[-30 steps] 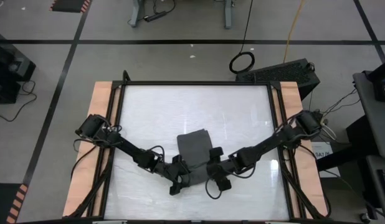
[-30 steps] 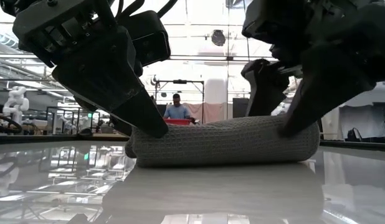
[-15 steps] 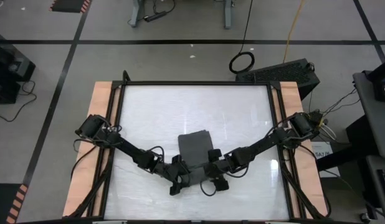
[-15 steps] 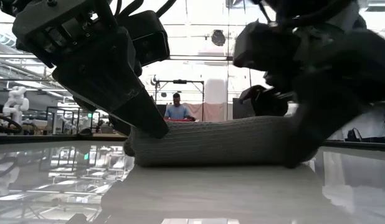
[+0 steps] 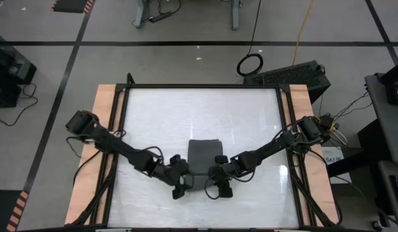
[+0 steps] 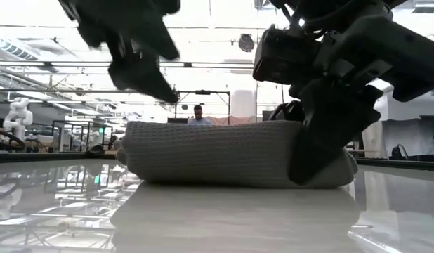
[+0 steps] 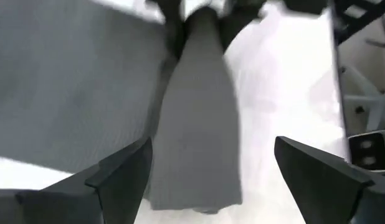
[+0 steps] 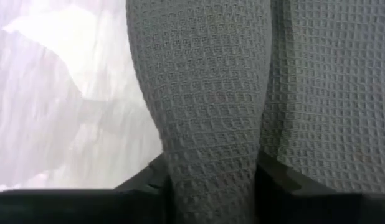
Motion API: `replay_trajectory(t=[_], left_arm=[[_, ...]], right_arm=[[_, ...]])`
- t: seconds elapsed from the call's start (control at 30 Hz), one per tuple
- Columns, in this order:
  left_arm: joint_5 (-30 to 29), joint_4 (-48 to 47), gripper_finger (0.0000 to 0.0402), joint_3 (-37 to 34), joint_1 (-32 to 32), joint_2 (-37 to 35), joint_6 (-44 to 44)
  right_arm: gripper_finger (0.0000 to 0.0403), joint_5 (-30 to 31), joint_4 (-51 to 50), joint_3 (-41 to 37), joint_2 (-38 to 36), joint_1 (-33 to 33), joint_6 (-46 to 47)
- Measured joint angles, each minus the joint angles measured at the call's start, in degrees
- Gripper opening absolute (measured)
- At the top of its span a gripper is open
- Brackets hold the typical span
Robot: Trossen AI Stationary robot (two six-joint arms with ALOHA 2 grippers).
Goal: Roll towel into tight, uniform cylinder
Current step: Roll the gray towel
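My right pincer (image 5: 214, 175) clenches the towel's (image 5: 203, 154) rolled end; my left pincer (image 5: 178, 177) hangs released beside its other end, above the surface (image 5: 199, 109).

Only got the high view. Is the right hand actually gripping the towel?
Observer: Yes. In the right wrist view the right hand has a finger on each side of the rolled towel, pinching it.
Operator: Left hand?
Observer: Open. In the left wrist view the left hand has its fingers wide apart, with the roll running between them farther off.
Operator: Touching the towel?
Observer: No. The low view shows it hanging above the roll with clear space under it.
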Motion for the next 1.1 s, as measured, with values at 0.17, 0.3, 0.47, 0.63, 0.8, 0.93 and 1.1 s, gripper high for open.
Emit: replay_trajectory(t=[0.17,0.3,0.47,0.63,0.8,0.93,1.1], left_arm=[[-2.1,0.9,0.0362,-0.1,-3.7,-0.2,0.2],[-5.1,0.1,0.0396,-0.5,-5.1,2.9,0.1],[-7.7,1.8,0.0387,-0.3,-4.5,6.0,5.0],[-4.0,4.8,0.0387,-0.2,-3.8,8.4,9.1],[-3.0,4.2,0.0369,-0.3,-2.2,11.2,7.5],[-0.7,4.2,0.0302,-0.2,-0.9,12.0,7.6],[4.1,4.3,0.0197,-0.2,1.2,11.3,5.0]], right_arm=[[0.0088,-0.4,1.3,0.0,0.1,-0.3,0.5],[0.0071,-0.5,1.6,0.0,0.1,-0.5,0.5],[0.0070,-0.2,1.8,-0.1,0.1,-0.5,0.5],[0.0072,-0.1,1.8,-0.1,0.1,-0.5,0.8],[0.0072,0.3,2.1,-0.1,0.2,-0.5,0.8],[0.0072,0.3,2.4,-0.1,0.2,-0.5,0.9],[0.0072,0.3,2.4,-0.1,0.2,-0.5,1.0]])
